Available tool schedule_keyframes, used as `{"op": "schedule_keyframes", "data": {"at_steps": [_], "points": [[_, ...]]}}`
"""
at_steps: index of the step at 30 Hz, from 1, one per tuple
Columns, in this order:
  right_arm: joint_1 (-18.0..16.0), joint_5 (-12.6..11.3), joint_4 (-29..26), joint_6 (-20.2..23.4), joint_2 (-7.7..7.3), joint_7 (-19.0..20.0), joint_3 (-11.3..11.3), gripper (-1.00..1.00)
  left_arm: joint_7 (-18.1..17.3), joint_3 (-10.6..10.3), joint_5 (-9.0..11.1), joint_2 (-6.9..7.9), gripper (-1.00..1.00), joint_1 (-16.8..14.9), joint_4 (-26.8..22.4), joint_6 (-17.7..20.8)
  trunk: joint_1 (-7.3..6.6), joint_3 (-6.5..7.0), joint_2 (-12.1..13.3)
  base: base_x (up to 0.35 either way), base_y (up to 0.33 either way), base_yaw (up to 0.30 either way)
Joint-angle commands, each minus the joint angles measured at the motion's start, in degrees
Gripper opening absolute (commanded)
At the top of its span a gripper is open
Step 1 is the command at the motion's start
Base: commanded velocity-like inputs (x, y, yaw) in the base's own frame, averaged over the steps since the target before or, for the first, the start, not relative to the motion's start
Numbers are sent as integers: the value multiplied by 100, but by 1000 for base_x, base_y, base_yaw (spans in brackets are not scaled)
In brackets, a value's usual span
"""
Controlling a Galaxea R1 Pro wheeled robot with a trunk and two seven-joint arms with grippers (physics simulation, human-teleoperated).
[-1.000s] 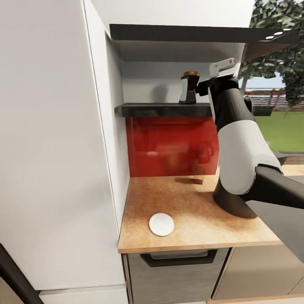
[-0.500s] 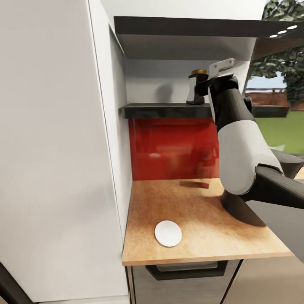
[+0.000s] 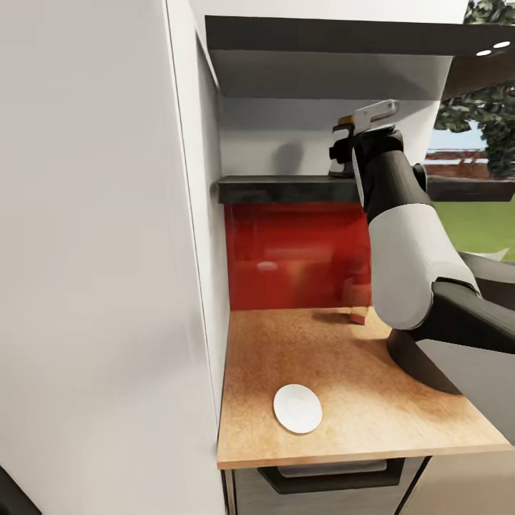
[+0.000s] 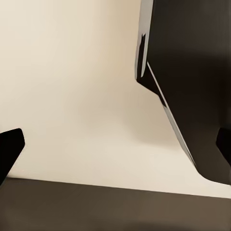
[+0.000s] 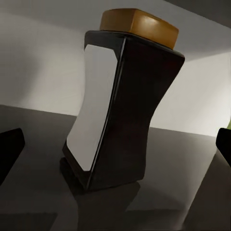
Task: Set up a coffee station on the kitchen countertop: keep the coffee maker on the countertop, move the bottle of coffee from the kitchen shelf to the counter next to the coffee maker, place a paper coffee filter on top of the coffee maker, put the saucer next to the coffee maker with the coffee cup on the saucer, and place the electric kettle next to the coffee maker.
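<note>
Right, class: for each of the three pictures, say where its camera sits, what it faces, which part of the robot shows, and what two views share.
Head view: on the robot's head, facing the kitchen shelf, countertop and saucer; the right arm reaches up.
Left wrist view: near the left gripper, facing a pale surface and a dark panel; dark fingertips show.
Right wrist view: near the right gripper, facing the bottle of coffee; fingertips flank it.
Shared: head and right wrist views both show the bottle on the shelf.
</note>
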Motion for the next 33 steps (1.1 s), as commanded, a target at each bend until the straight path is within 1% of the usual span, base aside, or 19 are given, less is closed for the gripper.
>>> {"op": "schedule_keyframes", "data": {"at_steps": [1, 5, 12, 17, 26, 33], "points": [[-4, 45, -4, 10, 8, 28, -27, 100, 6, 28, 4, 0, 100, 4, -11, 0, 3, -5, -7, 28, 23, 0], [-4, 45, 4, 8, 8, 28, -27, 100, 5, 28, 4, 0, 100, 4, -11, 0, 3, -5, -7, 19, 9, 0], [-4, 48, -5, 7, 8, 28, -35, 100, 8, 28, 4, -1, 100, 4, -11, 0, 3, -5, -7, 171, 0, 0], [-4, 48, -5, 7, 8, 28, -35, 100, 18, 31, 4, 6, 100, 4, -11, 0, 3, -5, -7, 71, -146, 0], [-4, 48, 1, 7, 8, 28, -36, 100, 23, 28, 4, 2, 100, 4, -11, 7, 3, -5, -7, 11, -25, 0], [-4, 48, 3, 7, 8, 28, -38, 100, 23, 28, 5, 2, 100, 4, -8, 9, 3, -5, -7, 81, -95, 0]]}}
